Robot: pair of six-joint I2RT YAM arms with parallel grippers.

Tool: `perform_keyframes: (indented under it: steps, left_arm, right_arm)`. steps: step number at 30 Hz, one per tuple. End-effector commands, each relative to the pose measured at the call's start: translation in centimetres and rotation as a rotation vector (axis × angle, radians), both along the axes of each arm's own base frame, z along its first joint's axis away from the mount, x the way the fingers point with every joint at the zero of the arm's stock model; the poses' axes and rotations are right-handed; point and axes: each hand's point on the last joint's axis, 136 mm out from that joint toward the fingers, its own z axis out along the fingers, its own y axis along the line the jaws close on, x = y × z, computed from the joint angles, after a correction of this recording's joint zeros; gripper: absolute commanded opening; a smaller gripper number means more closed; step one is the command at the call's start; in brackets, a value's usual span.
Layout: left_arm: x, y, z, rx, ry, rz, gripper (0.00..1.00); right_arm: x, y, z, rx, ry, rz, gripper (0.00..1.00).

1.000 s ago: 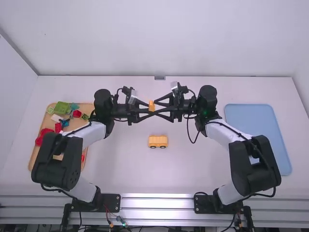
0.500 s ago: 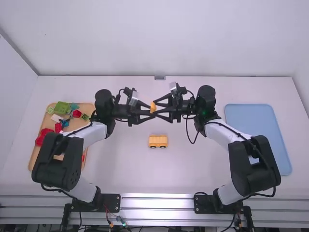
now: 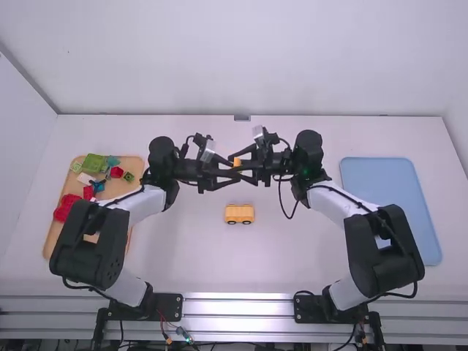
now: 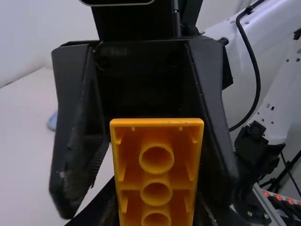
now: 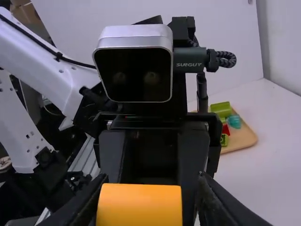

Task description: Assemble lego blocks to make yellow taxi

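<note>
Above the middle of the table, my left gripper (image 3: 235, 170) is shut on a small yellow-orange block (image 3: 237, 161). My right gripper (image 3: 245, 167) faces it closely, its open fingers on either side of the block. Filling the lower middle of the left wrist view is the block (image 4: 156, 176), hollow underside with round tubes showing, between the fingers of my left gripper (image 4: 156, 209). In the right wrist view, a smooth face of the block (image 5: 139, 205) lies between the fingers of my right gripper (image 5: 146, 207), a gap showing at one side. A yellow vehicle-shaped assembly (image 3: 239, 213) with dark wheels stands on the table.
At the left, a wooden tray (image 3: 134, 162) holds several red, green, teal and white blocks, partly under the left arm. A blue tray (image 3: 391, 197) lies at the right beside the right arm. The white table (image 3: 241, 267) extends around the yellow assembly.
My left gripper has moved slightly right with the block, and my right gripper has shifted a little left, so their fingers overlap more. The assembly on the table has stayed put.
</note>
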Motion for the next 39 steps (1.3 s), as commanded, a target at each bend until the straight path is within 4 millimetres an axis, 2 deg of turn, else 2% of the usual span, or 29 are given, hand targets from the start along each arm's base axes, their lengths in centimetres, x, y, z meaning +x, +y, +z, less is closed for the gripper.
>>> perform_keyframes:
  steps: [1, 14, 18, 28, 35, 37, 39]
  left_arm:
    - [0.3, 0.3, 0.6, -0.004, -0.031, -0.002, 0.04]
    - [0.4, 0.0, 0.7, -0.005, -0.038, 0.003, 0.03]
    - [0.8, 0.0, 0.7, -0.005, -0.036, 0.025, 0.03]
    - [0.7, 0.0, 0.7, -0.005, -0.038, 0.024, 0.03]
    - [0.7, 0.0, 0.7, -0.005, -0.038, 0.024, 0.05]
    - [0.7, 0.0, 0.7, -0.005, -0.038, 0.024, 0.08]
    - [0.7, 0.0, 0.7, -0.005, -0.038, 0.024, 0.16]
  right_arm:
    - [0.1, -0.3, 0.0, 0.001, -0.006, 0.006, 0.48]
    - [-0.1, -0.8, 0.0, 0.001, -0.007, 0.023, 0.48]
    - [-0.2, -0.7, 0.0, 0.001, -0.01, 0.032, 0.43]
    - [0.3, -1.6, 0.0, -0.001, -0.005, 0.016, 0.42]
    - [-0.1, -1.1, 0.0, 0.0, -0.01, 0.032, 0.33]
    - [-0.3, -0.9, 0.0, 0.0, -0.01, 0.038, 0.27]
    - [-0.2, -1.0, 0.0, 0.0, -0.01, 0.037, 0.13]
